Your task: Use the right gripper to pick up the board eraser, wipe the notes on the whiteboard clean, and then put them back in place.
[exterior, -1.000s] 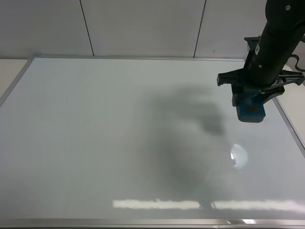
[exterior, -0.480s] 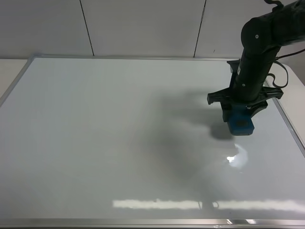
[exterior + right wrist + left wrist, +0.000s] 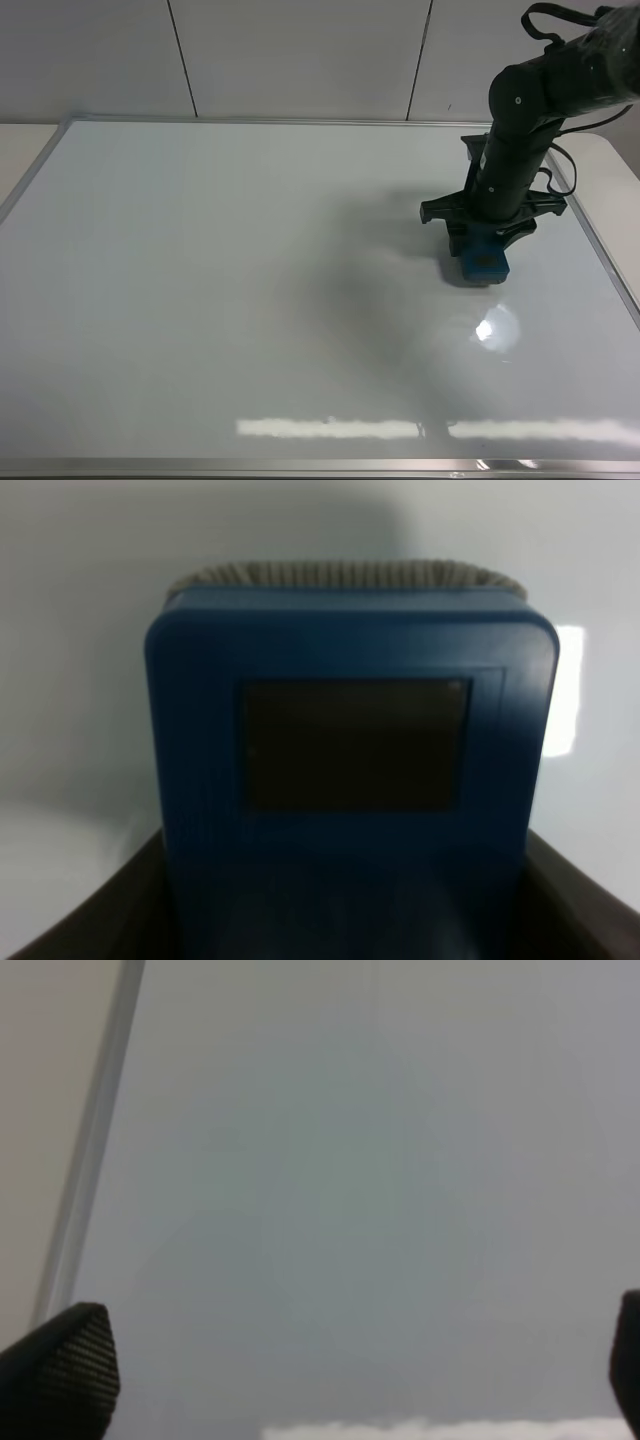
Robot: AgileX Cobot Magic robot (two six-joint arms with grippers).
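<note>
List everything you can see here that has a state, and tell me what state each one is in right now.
right claw: shut on the board eraser, lowered at the whiteboard's right side.
board eraser: gripped, felt side toward the board; contact cannot be confirmed.
whiteboard: lying flat, no marker notes visible on its surface.
left claw: open, holding nothing, above bare board near the frame edge.

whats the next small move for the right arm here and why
Probably lower and let go: the right pincer holds the board eraser low over the whiteboard near its right edge, and no notes show anywhere on the board. Whether the eraser already touches the surface cannot be told.
</note>
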